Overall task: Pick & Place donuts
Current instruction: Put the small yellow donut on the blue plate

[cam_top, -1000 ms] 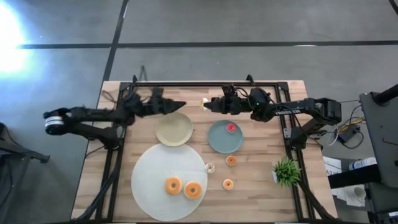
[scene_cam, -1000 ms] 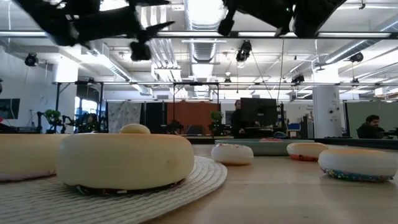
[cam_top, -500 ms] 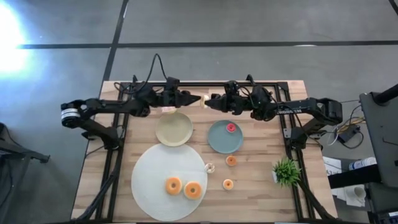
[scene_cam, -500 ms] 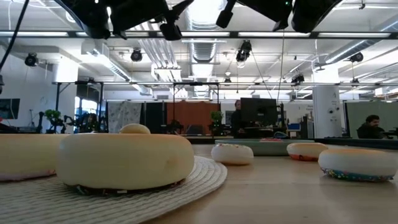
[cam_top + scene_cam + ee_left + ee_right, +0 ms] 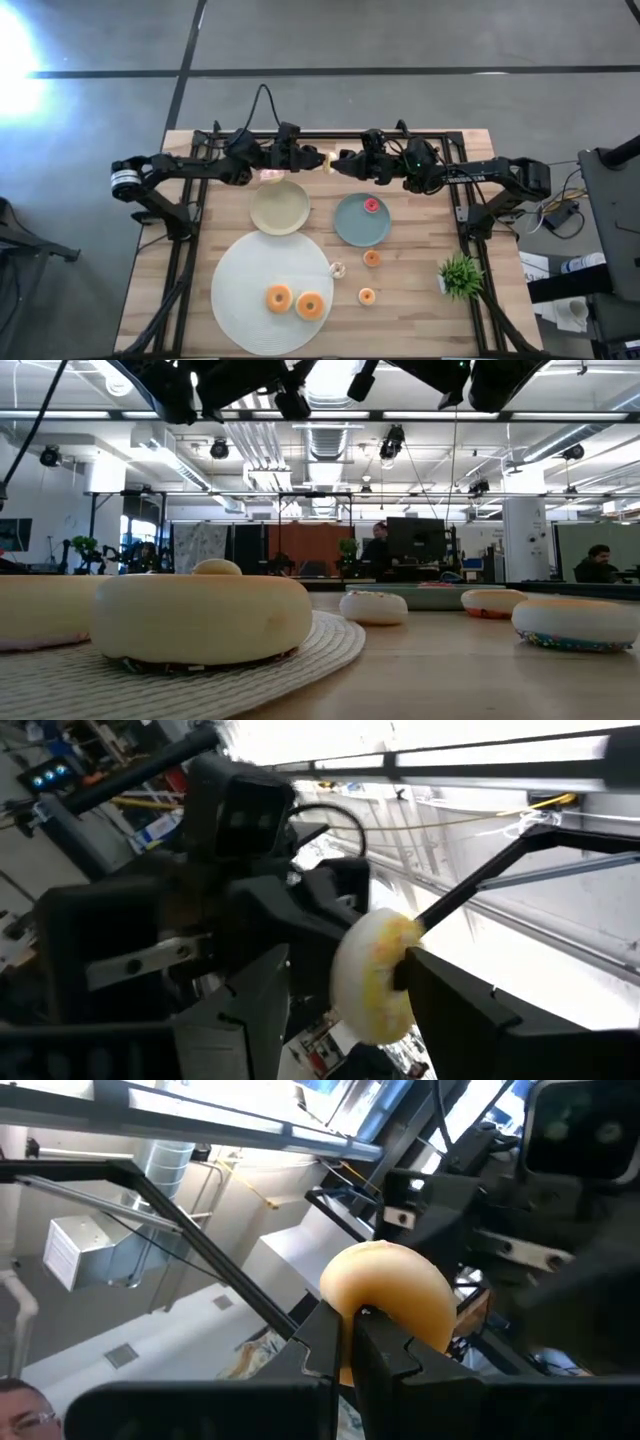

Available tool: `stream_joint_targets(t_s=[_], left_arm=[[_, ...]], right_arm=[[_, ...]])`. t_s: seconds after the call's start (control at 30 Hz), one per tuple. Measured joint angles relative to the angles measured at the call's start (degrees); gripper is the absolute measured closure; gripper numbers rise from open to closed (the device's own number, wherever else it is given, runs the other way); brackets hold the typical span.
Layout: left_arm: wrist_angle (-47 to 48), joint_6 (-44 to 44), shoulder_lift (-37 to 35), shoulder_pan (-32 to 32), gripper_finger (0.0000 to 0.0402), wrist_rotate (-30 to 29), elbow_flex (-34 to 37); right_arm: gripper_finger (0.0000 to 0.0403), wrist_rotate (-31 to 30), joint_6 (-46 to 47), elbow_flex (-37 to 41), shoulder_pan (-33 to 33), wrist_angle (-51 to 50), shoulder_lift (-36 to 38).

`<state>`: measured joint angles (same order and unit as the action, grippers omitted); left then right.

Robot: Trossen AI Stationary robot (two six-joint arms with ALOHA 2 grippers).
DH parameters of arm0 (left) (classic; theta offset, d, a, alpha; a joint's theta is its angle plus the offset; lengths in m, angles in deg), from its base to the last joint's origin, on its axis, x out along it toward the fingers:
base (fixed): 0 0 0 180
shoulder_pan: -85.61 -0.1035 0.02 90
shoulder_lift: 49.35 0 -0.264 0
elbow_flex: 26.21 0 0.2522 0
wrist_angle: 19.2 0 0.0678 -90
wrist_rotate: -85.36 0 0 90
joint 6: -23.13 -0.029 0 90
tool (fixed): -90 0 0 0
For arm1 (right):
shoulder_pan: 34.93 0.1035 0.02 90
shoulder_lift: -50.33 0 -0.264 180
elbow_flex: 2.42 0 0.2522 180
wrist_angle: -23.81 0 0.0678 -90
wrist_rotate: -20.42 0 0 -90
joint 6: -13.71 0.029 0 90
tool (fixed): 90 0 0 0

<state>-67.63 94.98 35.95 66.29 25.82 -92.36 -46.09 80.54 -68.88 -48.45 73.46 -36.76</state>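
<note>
Pale yellow ring donut (image 5: 388, 1305), held edge-on aloft.

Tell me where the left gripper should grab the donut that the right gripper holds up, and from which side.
Take the donut by its free arc, the part farthest from the right gripper, whose jaws are shut on the band nearest it. Bring the left gripper straight in from its own side, jaws open astride that band. The ring hangs in the air between the two arms, so that arc looks clear.
</note>
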Motion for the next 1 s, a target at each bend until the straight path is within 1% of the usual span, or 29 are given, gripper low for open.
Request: stream_joint_targets(t_s=[0.27,0.4,0.53,0.67,0.8,0.9,1.0], left_arm=[[-2.30,0.14,-0.01,0.18,0.0229,2.01,-0.08],[-2.80,-0.17,0.02,0.68,0.0230,2.05,-0.18],[-2.71,-0.94,0.02,0.97,0.0241,2.05,-0.21],[-2.69,-1.28,0.02,0.95,0.0266,1.96,-0.21],[-2.66,-1.88,0.02,0.95,0.0299,1.94,-0.21],[-2.17,-2.39,0.02,0.95,0.0326,1.79,-0.12],[-1.73,-2.91,0.02,0.95,0.0355,1.80,0.03]], right_arm=[[0.0394,0.10,-0.83,0.00,-0.25,-0.07,0.00],[0.0394,0.10,-0.81,0.01,-0.78,-0.09,0.00],[0.0394,0.12,-0.57,0.11,-0.96,-0.08,0.00],[0.0394,0.12,-0.14,0.11,-1.01,-0.07,0.02],[0.0394,0.12,0.03,0.13,-0.98,-0.18,0.00],[0.0394,0.12,0.28,0.13,-0.98,-2.66,0.02],[0.0384,0.17,0.98,0.13,-1.00,-5.07,0.13]])
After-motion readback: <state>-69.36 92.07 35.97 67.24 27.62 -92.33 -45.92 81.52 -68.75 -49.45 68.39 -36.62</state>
